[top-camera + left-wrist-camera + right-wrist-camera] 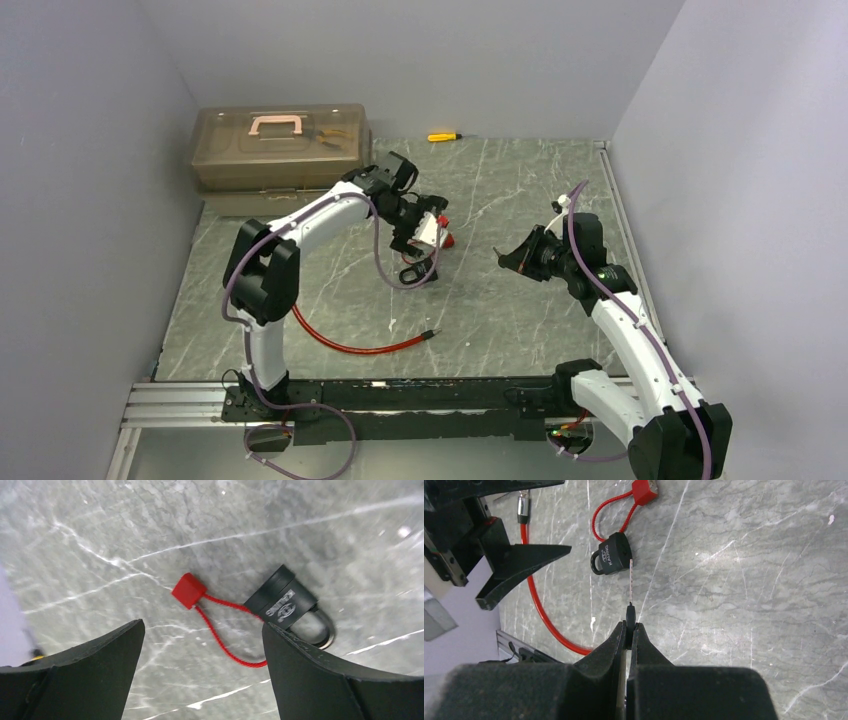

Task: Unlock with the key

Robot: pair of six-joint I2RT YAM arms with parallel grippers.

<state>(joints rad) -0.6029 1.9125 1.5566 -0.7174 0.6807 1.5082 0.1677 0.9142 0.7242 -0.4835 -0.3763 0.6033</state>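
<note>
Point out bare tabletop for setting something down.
Bare marble: back right, between the screwdriver and the right gripper holding the key; near centre, between the red cable and the right arm. Crowded: around the padlock below the left gripper; the toolbox fills the back left corner.

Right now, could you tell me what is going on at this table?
The robot is working on unlocking a black padlock that lies flat on the grey marbled table, with a red cord and red tag attached. The right pincer is shut on a slim key, whose blade points at the padlock body with its tip well short of it, not visibly inserted. The left pincer hangs open just above the padlock, gripping nothing.
</note>
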